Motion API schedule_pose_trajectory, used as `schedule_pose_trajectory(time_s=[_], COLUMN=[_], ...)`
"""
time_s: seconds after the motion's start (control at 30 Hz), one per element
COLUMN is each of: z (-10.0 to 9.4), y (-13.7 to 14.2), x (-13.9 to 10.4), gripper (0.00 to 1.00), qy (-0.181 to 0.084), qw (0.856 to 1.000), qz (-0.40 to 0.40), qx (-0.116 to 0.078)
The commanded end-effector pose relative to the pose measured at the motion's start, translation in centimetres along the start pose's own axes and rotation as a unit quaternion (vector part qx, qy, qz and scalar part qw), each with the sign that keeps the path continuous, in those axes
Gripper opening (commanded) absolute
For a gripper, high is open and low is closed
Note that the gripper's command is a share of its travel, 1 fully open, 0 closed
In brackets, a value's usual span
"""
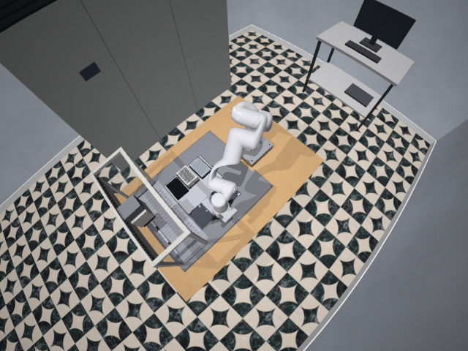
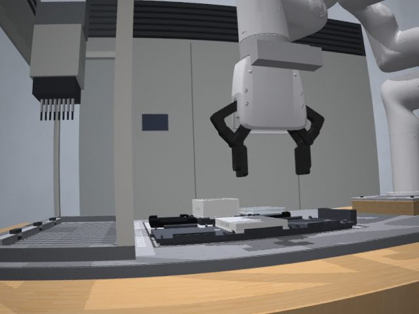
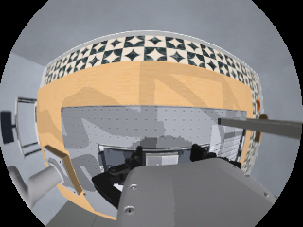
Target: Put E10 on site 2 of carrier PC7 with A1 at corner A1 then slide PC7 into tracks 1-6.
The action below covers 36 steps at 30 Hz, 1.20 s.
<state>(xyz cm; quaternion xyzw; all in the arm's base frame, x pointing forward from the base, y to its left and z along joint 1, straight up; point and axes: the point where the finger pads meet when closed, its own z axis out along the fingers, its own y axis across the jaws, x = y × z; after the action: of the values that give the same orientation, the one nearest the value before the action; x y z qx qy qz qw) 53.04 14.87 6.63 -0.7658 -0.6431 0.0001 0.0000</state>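
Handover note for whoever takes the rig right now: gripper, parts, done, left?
Gripper: open, empty, hanging above PC7.
E10: lying on the carrier's middle site. Seating and the A1 corner can't be confirmed from these views.
E07 and E01: in their nests behind the carrier. S3 looks vacant.
PC7: on the apron, not in the rails.
Left: check E10, then slide the carrier into tracks 1-6 until the lamp lights.

The carrier (image 2: 256, 229) lies on the apron (image 2: 304, 241), right of the rails (image 2: 67, 229). 1 plate (image 2: 251, 223) sits on the carrier. Behind it stand a block (image 2: 215, 207) and another plate (image 2: 262, 210). The gripper (image 2: 270, 170) hangs above the carrier, apart from it.
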Motion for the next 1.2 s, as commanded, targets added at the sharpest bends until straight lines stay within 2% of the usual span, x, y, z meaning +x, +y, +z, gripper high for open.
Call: schedule_pose_trajectory(time_s=[0.0,1.17], z=[0.2,5.4], y=[0.2,0.2], x=[0.1,0.1], gripper=[1.00,1.00], qy=[0.001,0.001], qw=[1.000,1.000], qz=[0.000,0.000], qx=[-0.003,-0.003])
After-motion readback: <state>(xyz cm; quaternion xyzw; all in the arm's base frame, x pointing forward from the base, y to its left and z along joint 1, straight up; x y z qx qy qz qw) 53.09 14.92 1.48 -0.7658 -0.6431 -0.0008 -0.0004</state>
